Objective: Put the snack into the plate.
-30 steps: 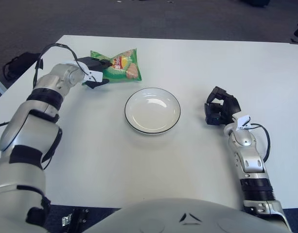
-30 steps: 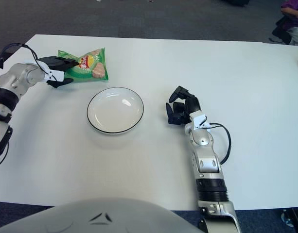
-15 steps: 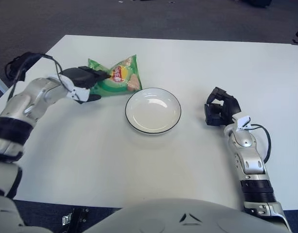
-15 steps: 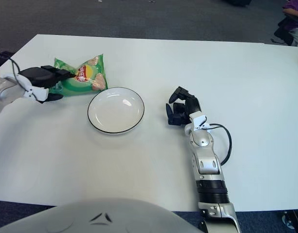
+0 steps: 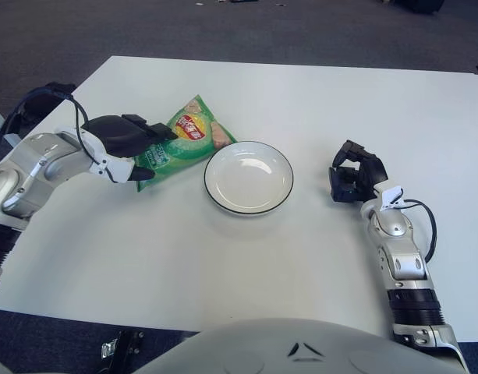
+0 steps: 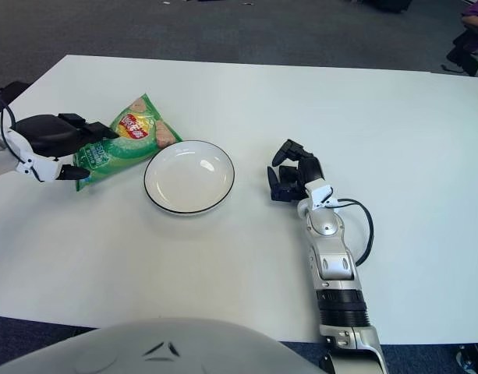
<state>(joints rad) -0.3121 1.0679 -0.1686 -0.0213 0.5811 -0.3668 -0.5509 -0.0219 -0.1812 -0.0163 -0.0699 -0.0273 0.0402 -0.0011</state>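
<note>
A green snack bag [image 5: 189,140] lies tilted at my left hand [image 5: 133,148], which is shut on its lower left end and holds it just left of the plate, on the table. The white plate [image 5: 249,177] with a dark rim sits empty at the table's middle. The bag's upper right corner comes close to the plate's left rim. The bag also shows in the right eye view [image 6: 129,142]. My right hand [image 5: 354,174] rests on the table to the right of the plate, fingers curled, holding nothing.
The white table [image 5: 301,93] stretches far behind and to the right. Its left corner edge lies near my left forearm [image 5: 36,167]. A cable loops over that arm. Dark carpet lies beyond the table.
My left hand has drawn the snack bag toward me, tilting it beside the plate. The left arm has swung lower. The right hand has not moved.
</note>
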